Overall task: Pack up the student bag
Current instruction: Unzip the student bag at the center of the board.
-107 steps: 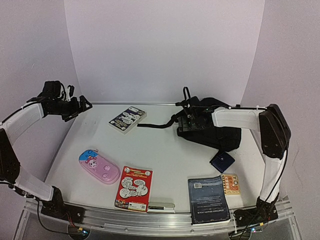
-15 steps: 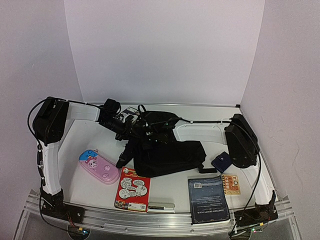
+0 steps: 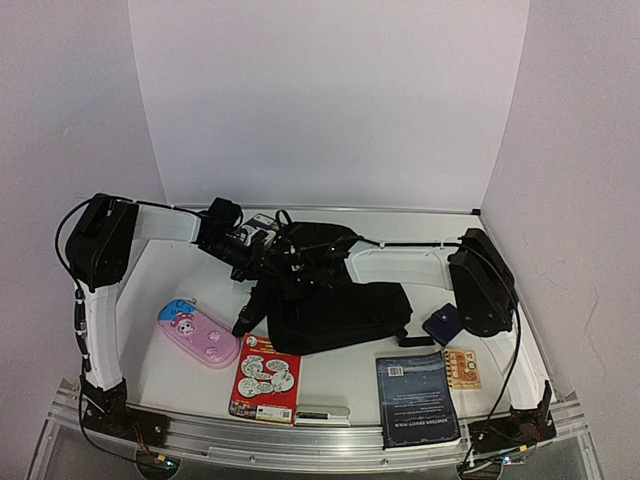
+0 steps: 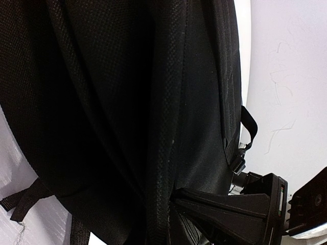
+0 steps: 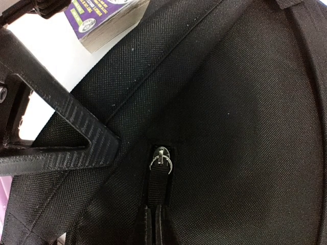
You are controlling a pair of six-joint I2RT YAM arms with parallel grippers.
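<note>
The student bag (image 3: pixel 340 305), a large black fabric backpack, lies in the middle of the table. Its black weave fills the left wrist view (image 4: pixel 117 102) and most of the right wrist view (image 5: pixel 230 102). My left gripper (image 3: pixel 262 257) is at the bag's upper left edge, shut on a fold of its fabric (image 4: pixel 173 201). My right gripper (image 3: pixel 318 270) is on the bag's top, shut on the black zipper pull strap (image 5: pixel 153 224) just below its metal ring (image 5: pixel 162 159). The left gripper's finger (image 5: pixel 66 135) presses on the bag beside it.
A pink pencil case (image 3: pixel 197 335) and a red comic book (image 3: pixel 268 377) lie front left, with a small white item (image 3: pixel 322 413) at the edge. A dark blue book (image 3: pixel 417 398), an orange booklet (image 3: pixel 461 367) and a dark-blue pouch (image 3: pixel 442 323) lie right. A purple-covered book (image 5: pixel 102 20) lies behind the bag.
The bag has come from the back right to the table's middle. The left arm has swung in from the far left. Both grippers have closed on the bag.
</note>
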